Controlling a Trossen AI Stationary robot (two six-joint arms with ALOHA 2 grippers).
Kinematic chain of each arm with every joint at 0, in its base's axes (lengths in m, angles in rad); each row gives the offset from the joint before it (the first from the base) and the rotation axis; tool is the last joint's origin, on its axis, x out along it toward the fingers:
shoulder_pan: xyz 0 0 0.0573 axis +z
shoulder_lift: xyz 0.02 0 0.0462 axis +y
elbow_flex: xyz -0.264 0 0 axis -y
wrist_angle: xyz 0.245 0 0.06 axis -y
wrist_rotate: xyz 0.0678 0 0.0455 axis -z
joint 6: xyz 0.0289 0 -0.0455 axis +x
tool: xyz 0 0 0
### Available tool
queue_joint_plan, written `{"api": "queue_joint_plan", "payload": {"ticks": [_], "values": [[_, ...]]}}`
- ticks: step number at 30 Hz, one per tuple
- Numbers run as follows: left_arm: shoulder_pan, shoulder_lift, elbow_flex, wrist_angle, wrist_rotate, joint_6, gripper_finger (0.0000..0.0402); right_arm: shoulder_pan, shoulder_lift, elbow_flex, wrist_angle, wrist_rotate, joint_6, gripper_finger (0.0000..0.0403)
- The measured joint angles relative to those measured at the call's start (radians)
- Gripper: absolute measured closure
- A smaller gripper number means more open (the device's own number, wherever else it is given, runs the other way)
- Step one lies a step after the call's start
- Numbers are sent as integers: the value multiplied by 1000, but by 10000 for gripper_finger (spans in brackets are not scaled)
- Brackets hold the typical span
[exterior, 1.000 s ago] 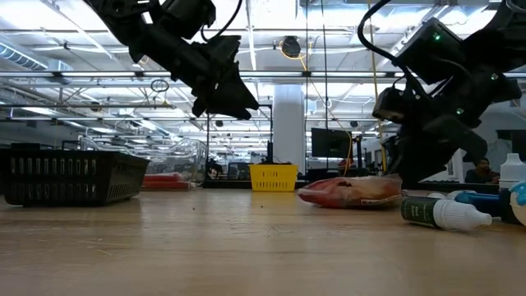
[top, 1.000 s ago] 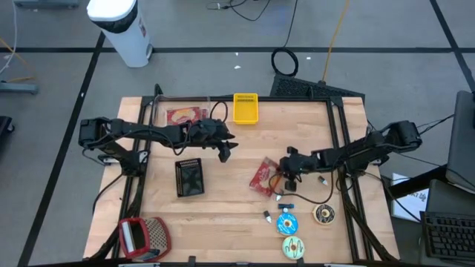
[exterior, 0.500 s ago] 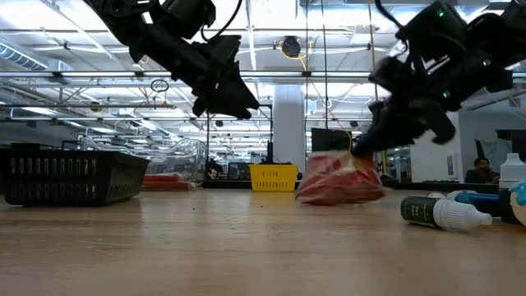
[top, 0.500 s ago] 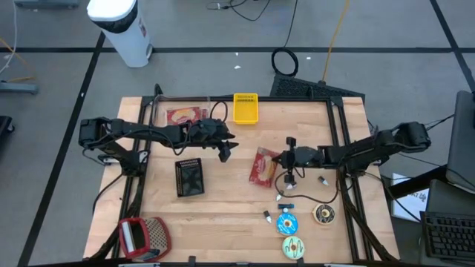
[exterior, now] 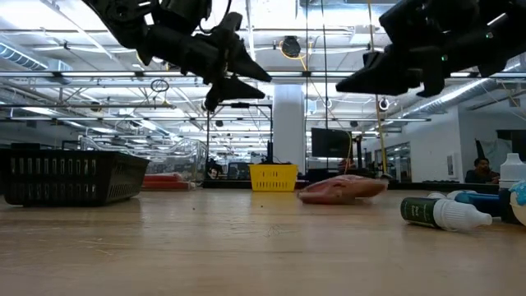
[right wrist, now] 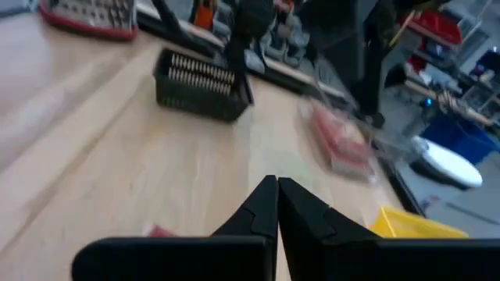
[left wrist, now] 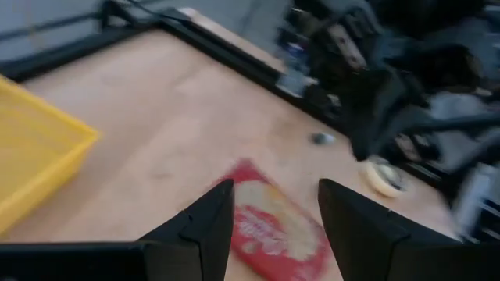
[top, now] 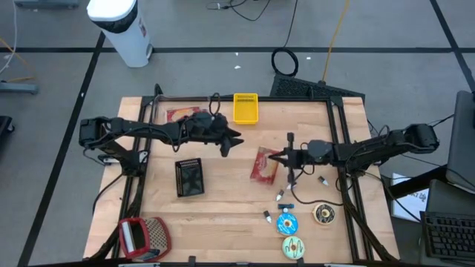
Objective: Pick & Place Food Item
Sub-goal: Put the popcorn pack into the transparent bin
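The red food packet (top: 263, 165) lies flat on the table (top: 223, 208), long axis running away from the front edge — just beside the right gripper (top: 285, 158), its fingers pressed together and empty, while the left gripper (top: 231, 138), fingers spread, hovers farther off.

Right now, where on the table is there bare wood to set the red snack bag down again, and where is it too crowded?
Free: the wood between the black basket and the red snack bag, and the near edge between the red tray and the small bottles. Crowded: the near right corner, with bottles and round tins. The yellow basket and another red packet occupy the far edge.
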Motion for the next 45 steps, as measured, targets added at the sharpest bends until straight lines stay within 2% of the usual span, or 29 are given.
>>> {"api": "queue_joint_plan", "payload": {"ticks": [3,6,10,14,19,22,25,29,32,35,38,43,45], "values": [[-2,0,0,7,28,14,215,0,0,0,11,-17,6,403],[0,0,0,6,-6,47,215,0,1,0,-11,-36,90,403],[0,0,0,1,-82,67,215,20,38,1,-22,-168,206,386],[0,0,0,2,-136,73,215,65,96,2,-62,-159,267,321],[0,0,0,2,-155,93,215,84,206,2,-101,-3,267,218],[0,0,0,2,-155,91,215,54,272,2,-86,63,281,176],[0,0,0,1,-155,89,215,16,329,2,-78,26,360,153],[0,0,0,-9,-155,88,215,-14,413,2,-70,-64,419,144],[0,0,0,-7,-155,88,215,-23,464,4,-56,-80,416,151],[0,0,0,-8,-155,89,215,-25,501,5,-53,-88,424,183],[0,0,0,-15,-156,90,215,-28,525,5,-60,-97,425,241],[0,0,0,-23,-156,97,215,-38,541,4,-76,-100,418,372],[0,0,0,-23,-156,100,215,-42,542,3,-87,-104,399,391]]}}
